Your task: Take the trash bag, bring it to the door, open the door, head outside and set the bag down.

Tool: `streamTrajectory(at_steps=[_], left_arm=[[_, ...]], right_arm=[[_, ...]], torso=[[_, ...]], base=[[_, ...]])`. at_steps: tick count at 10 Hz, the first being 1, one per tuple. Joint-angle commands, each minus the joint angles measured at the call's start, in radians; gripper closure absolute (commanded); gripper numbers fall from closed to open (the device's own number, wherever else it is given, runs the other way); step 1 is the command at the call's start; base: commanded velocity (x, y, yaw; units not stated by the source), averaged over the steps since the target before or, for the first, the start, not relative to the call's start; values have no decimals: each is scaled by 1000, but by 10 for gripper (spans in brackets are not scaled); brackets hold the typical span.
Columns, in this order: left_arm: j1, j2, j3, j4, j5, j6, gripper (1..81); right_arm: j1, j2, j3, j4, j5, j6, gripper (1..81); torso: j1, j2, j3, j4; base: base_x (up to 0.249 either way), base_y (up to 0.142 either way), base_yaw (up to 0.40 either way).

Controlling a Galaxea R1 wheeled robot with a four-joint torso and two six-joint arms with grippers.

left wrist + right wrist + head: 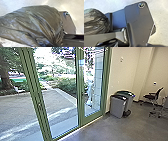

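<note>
Head view: glass doors [80, 100] at twelve o'clock. Likely mid-carry, I need the bag [37, 25] kept clear of them; how open my fingers are, or their hold, I cannot tell.

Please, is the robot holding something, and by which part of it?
The trash bag appears held by its gathered end, at the left pincer; the grip is unclear.

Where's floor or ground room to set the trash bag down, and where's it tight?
Likely room: the floor in front of the gray bins, bordered by the green door frame. Outside, the paving between frame and shrubs is shut off by the glass doors. Tight: bins close together by the wall, black chair beyond them.
</note>
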Motion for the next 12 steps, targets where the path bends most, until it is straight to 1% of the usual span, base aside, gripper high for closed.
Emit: streamTrajectory(at_steps=[1,12], left_arm=[[-51,1,1,11,41,6,811],[-51,1,1,11,41,6,811]], right_arm=[[45,6,2,-8,-51,-2,10],[45,5,-1,-6,-51,-2,10]], torso=[[0,0,0,0],[0,0,0,0]], base=[[167,-93,0],[169,-93,0]])
